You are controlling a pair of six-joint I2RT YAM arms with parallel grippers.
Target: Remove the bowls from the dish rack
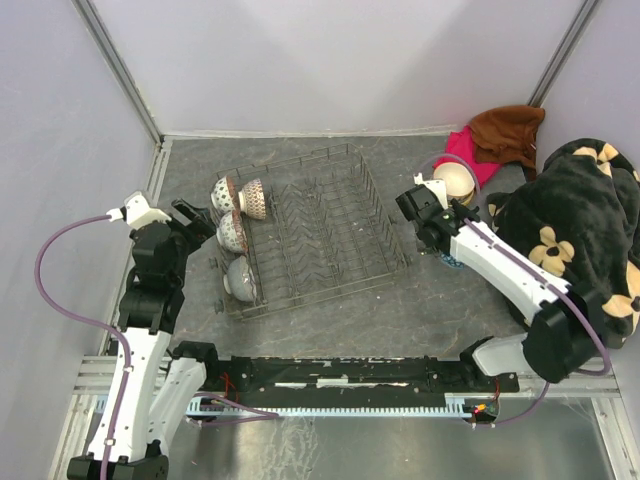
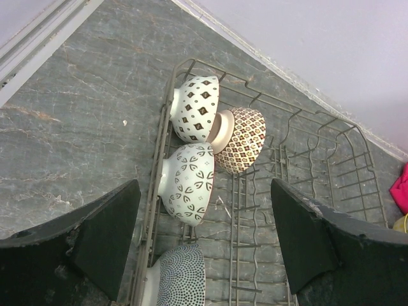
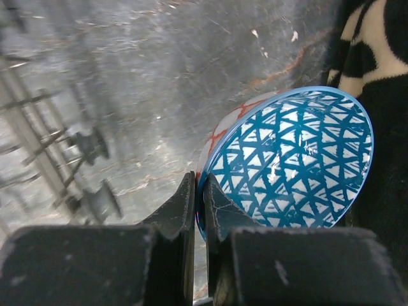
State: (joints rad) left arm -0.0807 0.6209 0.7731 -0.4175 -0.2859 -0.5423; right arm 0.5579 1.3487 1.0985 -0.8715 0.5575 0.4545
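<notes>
The grey wire dish rack [image 1: 330,230] stands mid-table. Its left end holds several bowls on edge: a white diamond-patterned one [image 2: 197,108], a brown lattice one [image 2: 242,140], a leaf-patterned one [image 2: 188,182] and a dotted one [image 2: 178,280]. My left gripper [image 2: 204,239] is open and empty, hovering just left of them [image 1: 200,232]. My right gripper [image 3: 201,197] is shut on the rim of a bowl with a blue triangle pattern inside [image 3: 293,159], low over the table right of the rack [image 1: 450,262]. White with red lines [image 3: 220,137] shows behind its rim.
A yellowish bowl [image 1: 455,180] lies on a pink cloth [image 1: 485,165] at the back right, beside a brown cloth [image 1: 510,130]. A black floral blanket [image 1: 580,220] fills the right side, close to the held bowl. Walls enclose the table.
</notes>
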